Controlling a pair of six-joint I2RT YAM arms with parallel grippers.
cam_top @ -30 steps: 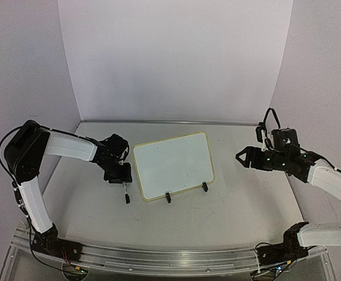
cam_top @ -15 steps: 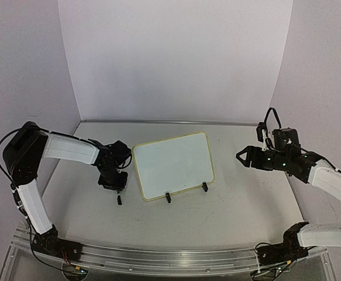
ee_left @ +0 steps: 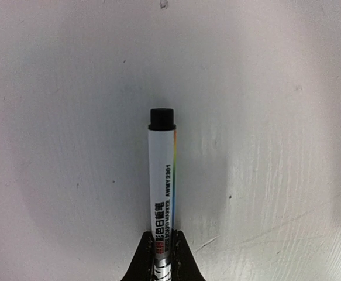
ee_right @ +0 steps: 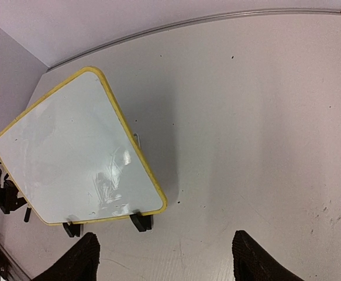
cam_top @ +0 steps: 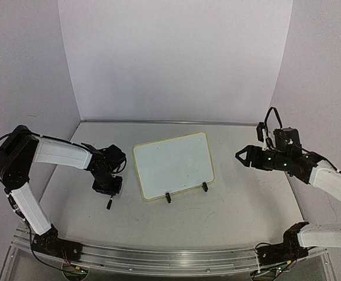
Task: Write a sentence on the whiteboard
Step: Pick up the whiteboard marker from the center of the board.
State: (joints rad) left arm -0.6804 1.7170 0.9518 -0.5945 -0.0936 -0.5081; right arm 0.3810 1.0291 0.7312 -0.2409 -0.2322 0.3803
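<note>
- Top view: the blank whiteboard [cam_top: 173, 165] stands mid-scene on the desk [cam_top: 240, 211]; left jaws grip a marker [cam_top: 109, 202] just left of it, right jaws gape wide, well right.
- Left wrist: marker's black end points at bare desk; I'd swing it to the board's far-left corner, pressing lightly.
- Right wrist: no writing; wide jaws could steady the board.

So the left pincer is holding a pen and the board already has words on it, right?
Not quite. The left pincer does hold the pen, but the board is blank. The right wrist view shows no words on it.
</note>
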